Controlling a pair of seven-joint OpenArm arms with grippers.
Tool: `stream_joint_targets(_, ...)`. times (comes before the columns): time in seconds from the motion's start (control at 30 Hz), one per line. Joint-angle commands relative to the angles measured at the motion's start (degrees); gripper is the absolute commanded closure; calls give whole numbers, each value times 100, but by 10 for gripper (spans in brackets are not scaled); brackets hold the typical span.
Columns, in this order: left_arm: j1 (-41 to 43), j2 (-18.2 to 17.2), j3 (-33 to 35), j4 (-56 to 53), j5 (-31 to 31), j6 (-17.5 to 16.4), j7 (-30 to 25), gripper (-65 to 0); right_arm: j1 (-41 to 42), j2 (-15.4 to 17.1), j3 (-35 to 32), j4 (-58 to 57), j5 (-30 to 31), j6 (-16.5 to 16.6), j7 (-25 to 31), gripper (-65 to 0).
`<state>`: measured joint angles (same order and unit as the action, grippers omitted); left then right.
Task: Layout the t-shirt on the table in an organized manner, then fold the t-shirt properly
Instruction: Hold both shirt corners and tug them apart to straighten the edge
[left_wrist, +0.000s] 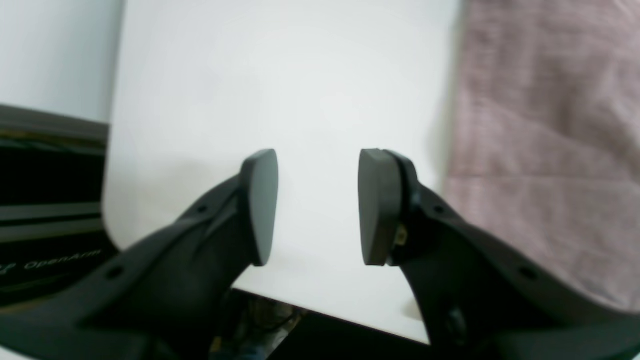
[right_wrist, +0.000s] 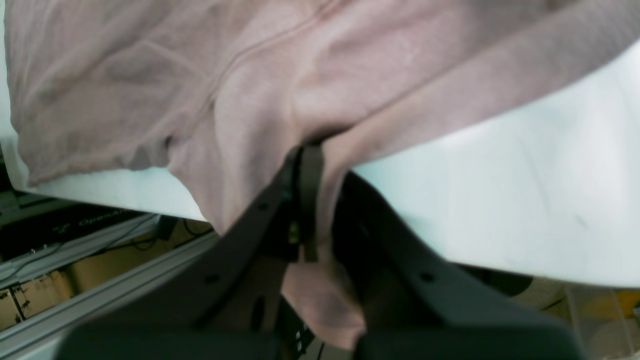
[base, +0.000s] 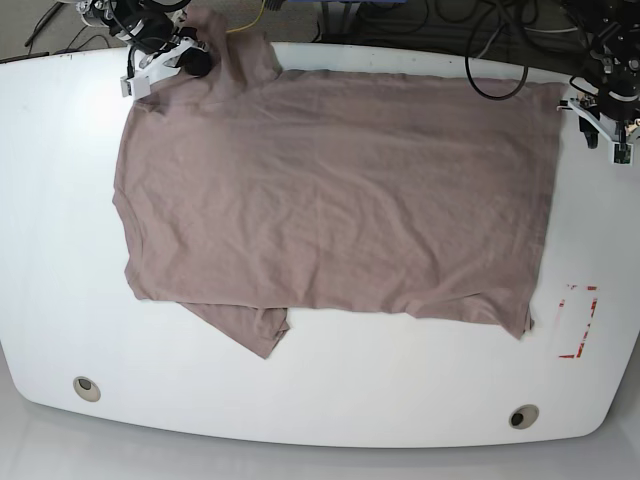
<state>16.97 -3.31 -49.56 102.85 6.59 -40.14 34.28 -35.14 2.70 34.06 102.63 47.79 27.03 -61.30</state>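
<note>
We have the t-shirt spread nearly flat on the desk, our right tool pinching its far sleeve, our left tool parted and empty beside it, folding not begun.

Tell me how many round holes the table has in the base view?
2. One grommet hole sits near the front left edge of the table; the other grommet hole sits near the front right edge. The t-shirt may hide more.
</note>
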Motion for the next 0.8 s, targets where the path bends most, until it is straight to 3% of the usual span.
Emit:
stream_joint_targets(0.0, -14, -25, 2, 93, -347, 14, -101, -249, -43, 33, 27, 54, -45, -26, 7, 0)
stream_joint_targets(0.27, 294, 125, 275, 84, -971, 14, -101, -248, -43, 33, 18, 54, -45, -26, 7, 0)
stream_joint_targets(0.77, 1006, 300, 486, 84, -1094, 14, -101, -248, -43, 42, 18, 54, -45, -26, 7, 0)
